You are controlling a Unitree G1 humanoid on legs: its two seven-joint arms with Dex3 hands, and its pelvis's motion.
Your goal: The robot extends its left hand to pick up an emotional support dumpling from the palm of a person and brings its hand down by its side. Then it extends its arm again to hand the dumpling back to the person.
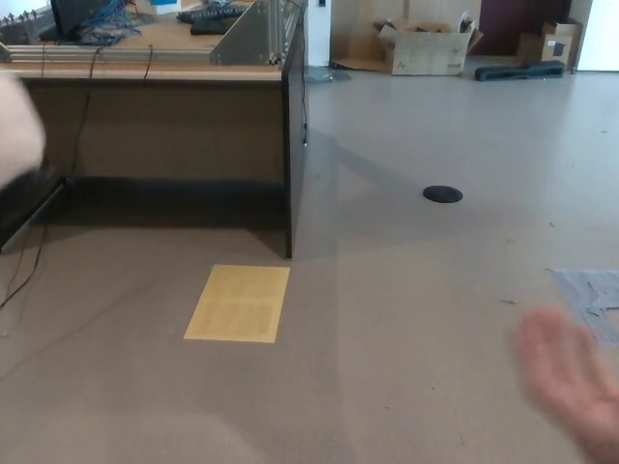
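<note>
At the picture's left edge the pale, round emotional support dumpling shows only as a motion blur, partly cut off. Just below it a dark smear is my left hand, still wrapped around it; the arm itself is out of frame. At the bottom right a person's open hand is blurred too, palm up, far from the dumpling. No part of my right hand shows.
A wooden desk with cables and a keyboard stands at the back left, its long side facing me. On the floor lie a yellow sheet, a black round disc and a grey patch. Cardboard boxes sit far back.
</note>
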